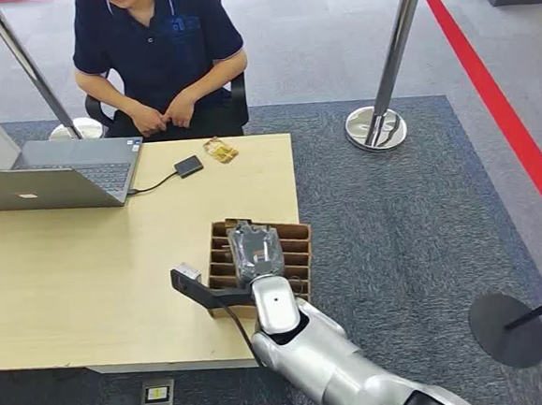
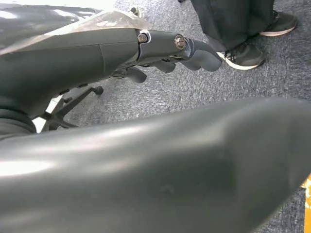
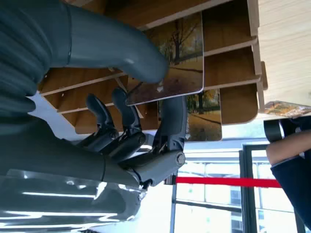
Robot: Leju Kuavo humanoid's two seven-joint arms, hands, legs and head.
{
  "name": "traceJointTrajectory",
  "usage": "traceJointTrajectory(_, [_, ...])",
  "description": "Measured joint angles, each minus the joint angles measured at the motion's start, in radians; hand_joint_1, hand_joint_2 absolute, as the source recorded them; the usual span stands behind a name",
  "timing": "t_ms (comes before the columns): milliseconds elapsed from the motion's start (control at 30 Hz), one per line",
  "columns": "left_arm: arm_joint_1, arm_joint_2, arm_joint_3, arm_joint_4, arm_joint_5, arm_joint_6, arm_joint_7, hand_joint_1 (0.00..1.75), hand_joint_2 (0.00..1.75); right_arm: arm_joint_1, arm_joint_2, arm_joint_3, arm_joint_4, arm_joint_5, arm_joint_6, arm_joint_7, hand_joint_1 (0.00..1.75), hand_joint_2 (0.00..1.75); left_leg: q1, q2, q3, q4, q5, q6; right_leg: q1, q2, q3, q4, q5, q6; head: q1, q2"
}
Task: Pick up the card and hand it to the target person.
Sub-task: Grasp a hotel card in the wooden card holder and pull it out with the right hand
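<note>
Right wrist view: right hand (image 3: 121, 121) pinching a picture card (image 3: 172, 58) between thick thumb and dark fingers (image 3: 172, 121), thumb on the printed autumn-trees face, fingers behind. Card partly within the slotted wooden card rack (image 3: 227, 63), upright among its dividers; probably gripped by the free edge so it can slide out along the slot instead of jamming. Just behind the held card, a second card of similar print (image 3: 203, 114) standing in a neighbouring slot, untouched.

Head view: same right hand (image 1: 256, 251) directly over the rack (image 1: 296, 247), near the table's (image 1: 83, 283) corner. Beyond the rack, a small wrapped packet (image 1: 220, 150), a dark flat device (image 1: 188, 166) cabled to a laptop (image 1: 60, 172), then the seated person (image 1: 157, 52), hands clasped at the far edge — apparently waiting to receive.

Left wrist view: left hand (image 2: 172, 51) hanging toward the carpet, fingers loosely curled, holding nothing, kept clear of the work.
</note>
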Motion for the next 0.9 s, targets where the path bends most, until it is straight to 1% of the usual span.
traceJointTrajectory(200, [0.000, 0.000, 0.000, 0.000, 0.002, 0.002, -0.002, 0.00, 0.00, 0.000, 0.000, 0.002, 0.000, -0.006, -0.001, -0.001, 1.41, 1.75, 0.000, 0.000, 0.000, 0.000, 0.000, 0.000, 0.000, 0.000, 0.000, 0.000, 0.000, 0.000, 0.000, 0.000])
traceJointTrajectory(400, [0.000, 0.000, 0.000, 0.000, 0.006, 0.004, -0.003, 0.00, 0.00, -0.003, 0.000, 0.005, -0.002, -0.042, -0.008, -0.014, 1.50, 1.75, 0.000, 0.000, 0.000, 0.000, 0.000, 0.000, 0.000, 0.000, 0.000, 0.000, 0.000, 0.000, 0.000, 0.000])
traceJointTrajectory(533, [0.000, 0.000, 0.000, 0.000, 0.013, 0.008, -0.003, 0.00, 0.00, -0.004, 0.000, 0.004, -0.021, -0.094, -0.012, -0.048, 1.50, 1.75, 0.000, 0.000, 0.000, 0.000, 0.000, 0.000, 0.000, 0.000, 0.000, 0.000, 0.000, 0.000, 0.000, 0.000])
traceJointTrajectory(633, [0.000, 0.000, 0.000, 0.000, 0.016, 0.015, -0.004, 0.00, 0.00, -0.001, 0.000, 0.000, -0.047, -0.142, -0.008, -0.089, 1.49, 1.75, 0.000, 0.000, 0.000, 0.000, 0.000, 0.000, 0.000, 0.000, 0.000, 0.000, 0.000, 0.000, 0.000, 0.000])
traceJointTrajectory(733, [0.001, 0.000, 0.001, 0.000, 0.019, 0.019, -0.016, 0.00, 0.00, 0.001, 0.000, -0.012, -0.090, -0.184, 0.000, -0.136, 1.44, 1.75, 0.000, 0.000, 0.000, 0.000, 0.000, 0.000, 0.000, 0.000, 0.000, 0.000, 0.000, 0.000, 0.000, 0.000])
traceJointTrajectory(900, [0.008, 0.001, 0.001, 0.000, 0.022, 0.021, -0.039, 0.00, 0.00, 0.007, 0.000, -0.033, -0.165, -0.198, 0.020, -0.168, 1.42, 1.75, 0.000, 0.000, -0.001, 0.000, 0.000, 0.000, 0.000, 0.000, 0.000, 0.000, 0.000, 0.000, 0.000, 0.000])
